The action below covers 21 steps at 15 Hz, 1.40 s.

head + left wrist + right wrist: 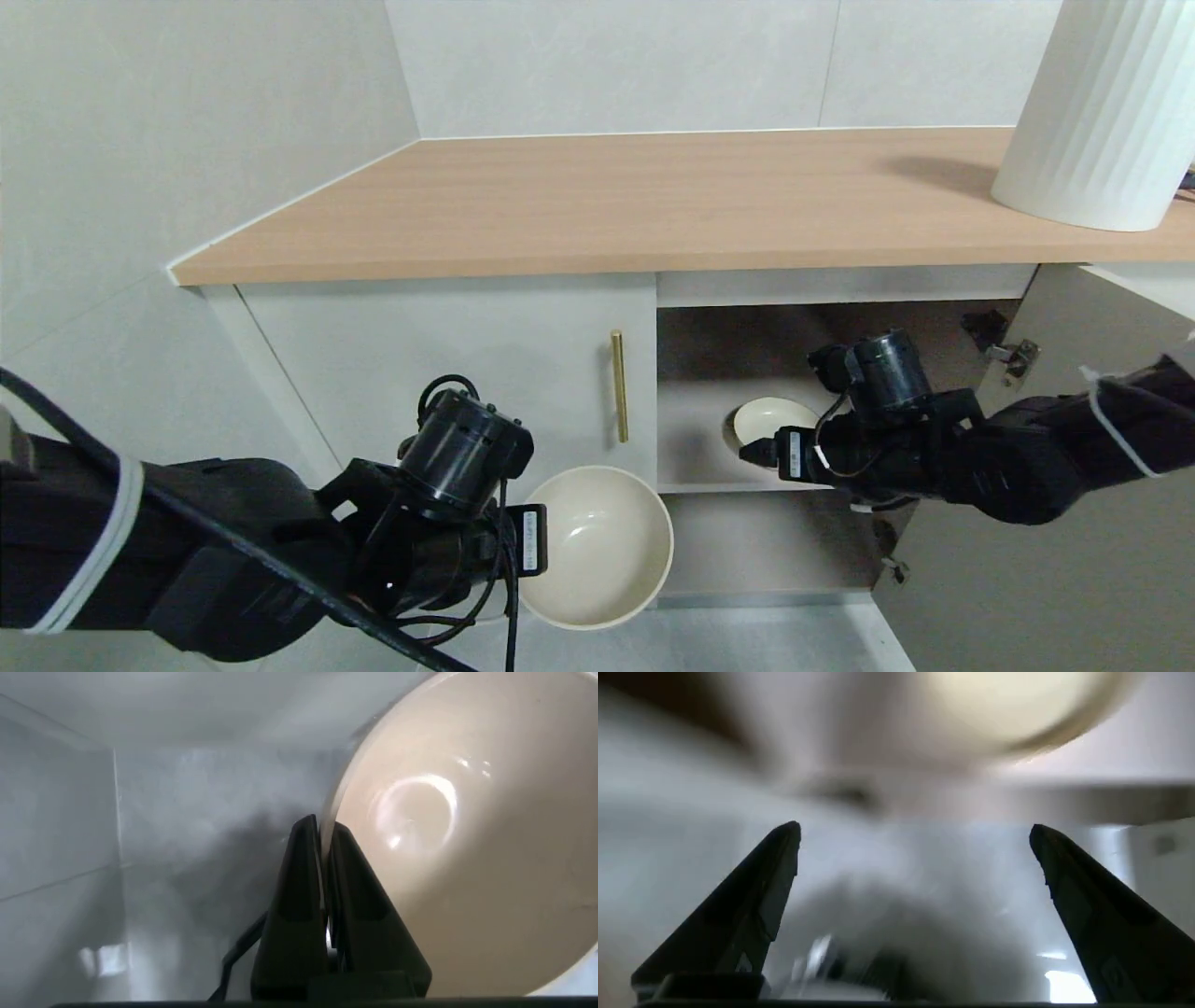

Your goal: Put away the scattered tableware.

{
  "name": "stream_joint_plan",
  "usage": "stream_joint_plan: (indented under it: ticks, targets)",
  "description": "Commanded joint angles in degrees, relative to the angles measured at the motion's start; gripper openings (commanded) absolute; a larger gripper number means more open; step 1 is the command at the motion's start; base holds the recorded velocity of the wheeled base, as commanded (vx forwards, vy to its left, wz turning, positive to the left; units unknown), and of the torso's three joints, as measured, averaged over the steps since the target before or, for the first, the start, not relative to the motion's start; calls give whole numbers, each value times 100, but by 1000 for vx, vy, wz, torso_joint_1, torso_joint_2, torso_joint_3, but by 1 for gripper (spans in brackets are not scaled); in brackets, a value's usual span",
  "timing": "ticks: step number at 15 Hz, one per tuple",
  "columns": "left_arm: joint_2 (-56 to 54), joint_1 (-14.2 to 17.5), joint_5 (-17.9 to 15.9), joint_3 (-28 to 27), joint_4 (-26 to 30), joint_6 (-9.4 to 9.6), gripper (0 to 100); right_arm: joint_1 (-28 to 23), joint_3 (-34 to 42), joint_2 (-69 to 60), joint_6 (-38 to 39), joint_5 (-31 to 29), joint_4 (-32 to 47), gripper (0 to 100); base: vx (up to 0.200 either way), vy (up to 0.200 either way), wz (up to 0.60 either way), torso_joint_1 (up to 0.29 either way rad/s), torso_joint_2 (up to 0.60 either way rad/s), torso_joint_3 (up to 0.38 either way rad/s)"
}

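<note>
A large cream bowl hangs in front of the closed left cabinet door, below its brass handle. My left gripper is shut on the bowl's rim; in the left wrist view the fingers pinch the rim of the bowl. A smaller cream bowl rests on the shelf inside the open right cabinet compartment. My right gripper is at the front edge of that shelf, just below the small bowl, open and holding nothing. In the right wrist view its fingers stand wide apart below the small bowl.
A wooden countertop runs above the cabinets, with a tall white ribbed container at its right end. The right cabinet door is swung open to the right. A brass handle sits on the closed left door.
</note>
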Motion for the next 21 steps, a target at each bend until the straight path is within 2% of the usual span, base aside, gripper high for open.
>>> stream_joint_plan:
  ticks: [1,3,8,10,15,21]
  targets:
    - [259,-72,12,-7,1,-3,0,679,361,-996,-30,271,278,100,0,0,0,0,0,0]
    - [259,-81,12,-33,1,-3,0,995,511,-1101,-66,280,287,100,0,0,0,0,0,0]
    - [241,-90,12,-42,-17,6,0,1400,730,-1014,-250,315,278,100,0,0,0,0,0,0]
    - [127,-204,12,-42,-17,-3,0,1523,739,-776,-329,245,225,100,0,0,0,0,0,0]
    - [-216,-406,12,-7,1,94,0,1532,660,-460,-250,-54,-135,100,0,0,0,0,0,0]
    - [-155,-415,12,2,10,102,0,1532,669,-390,-197,-107,-249,100,0,0,0,0,0,0]
